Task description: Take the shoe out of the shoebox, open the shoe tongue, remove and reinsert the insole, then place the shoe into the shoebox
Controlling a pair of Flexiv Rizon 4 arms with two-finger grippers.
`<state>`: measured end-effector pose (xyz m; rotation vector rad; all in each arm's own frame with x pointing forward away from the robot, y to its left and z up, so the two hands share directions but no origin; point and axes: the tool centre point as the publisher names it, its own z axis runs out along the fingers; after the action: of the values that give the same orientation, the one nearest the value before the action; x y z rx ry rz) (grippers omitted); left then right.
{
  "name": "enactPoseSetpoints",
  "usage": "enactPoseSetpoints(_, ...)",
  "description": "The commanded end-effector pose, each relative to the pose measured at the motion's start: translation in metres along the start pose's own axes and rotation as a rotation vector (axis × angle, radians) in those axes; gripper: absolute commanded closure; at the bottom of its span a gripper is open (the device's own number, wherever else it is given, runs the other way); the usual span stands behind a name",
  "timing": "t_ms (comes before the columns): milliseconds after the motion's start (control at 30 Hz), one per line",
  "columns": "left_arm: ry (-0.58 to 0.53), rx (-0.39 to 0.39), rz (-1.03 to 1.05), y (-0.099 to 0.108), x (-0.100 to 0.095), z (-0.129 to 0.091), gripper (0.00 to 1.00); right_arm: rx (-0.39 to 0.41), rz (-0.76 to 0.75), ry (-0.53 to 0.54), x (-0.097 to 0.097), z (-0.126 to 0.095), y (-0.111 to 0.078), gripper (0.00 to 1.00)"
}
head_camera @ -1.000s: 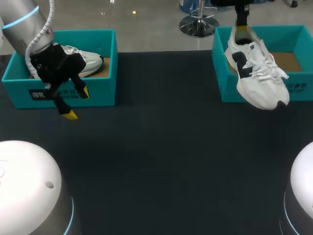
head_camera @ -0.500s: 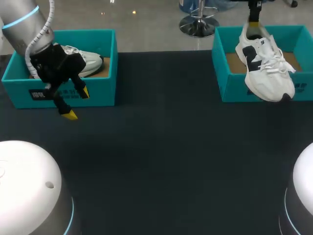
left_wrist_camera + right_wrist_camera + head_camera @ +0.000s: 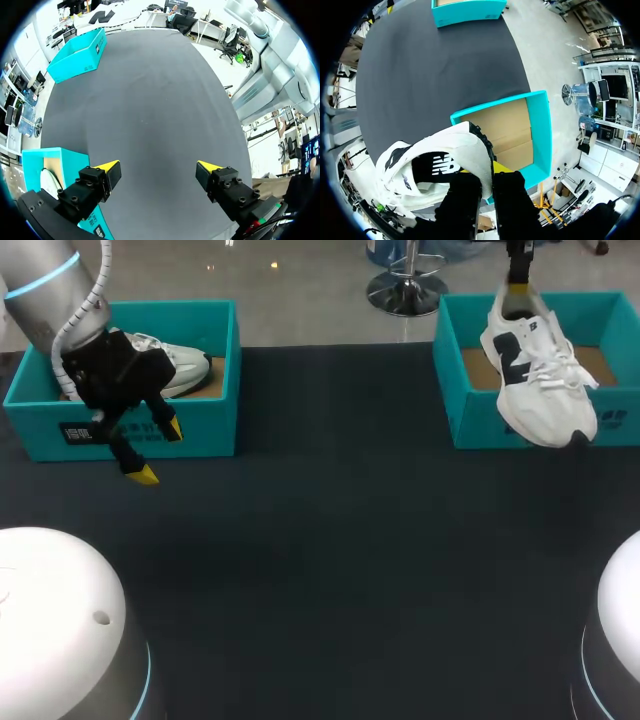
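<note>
Right jaws clenched on shoe [image 3: 540, 375] heel, toe hanging over front wall of box [image 3: 466, 420] at 2 o'clock. Left jaws released, hung at 10 o'clock. Take-out or return, unclear; next, toe must clear wall.

Upper right of frame: shoe [image 3: 540, 380] white w/ dark navy-black side panels, white laces, dark bit at the toe. Its shoebox [image 3: 455, 400] is teal, brown cardboard floor inside. On the right gripper [image 3: 516, 292]: black, yellow tip. Upper left now: other shoebox [image 3: 200, 430] same teal, dark label on front w/ white print; other shoe [image 3: 180, 368] white, dark at the toe. Then left gripper [image 3: 158, 452], black w/ bright yellow tips; left arm [image 3: 45, 290] grey w/ light-blue ring. And the table [image 3: 340, 540]: plain dark, approx. black, no pattern.
</note>
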<state>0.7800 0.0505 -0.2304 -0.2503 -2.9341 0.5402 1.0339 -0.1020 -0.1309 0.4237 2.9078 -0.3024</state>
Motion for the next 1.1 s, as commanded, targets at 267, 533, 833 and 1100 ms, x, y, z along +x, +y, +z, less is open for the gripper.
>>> enactPoseSetpoints(267, 0.0, -0.002, 0.0, 0.0, 0.0, 0.0, 0.0, 0.003, 0.086, 0.01, -0.077, 0.029, -0.051, 1.0)
enactPoseSetpoints(533, 0.0, -0.002, 0.0, 0.0, 0.0, 0.0, 0.0, 0.04, 0.136, 0.027, -0.108, 0.07, -0.08, 1.0)
enactPoseSetpoints(833, 0.0, -0.002, 0.0, 0.0, 0.0, 0.0, 0.0, 0.073, 0.224, 0.042, -0.125, 0.091, -0.112, 1.0)
enactPoseSetpoints(1100, 0.0, -0.002, 0.0, 0.0, 0.0, 0.0, 0.0, 0.087, 0.229, 0.05, -0.124, 0.089, -0.113, 1.0)
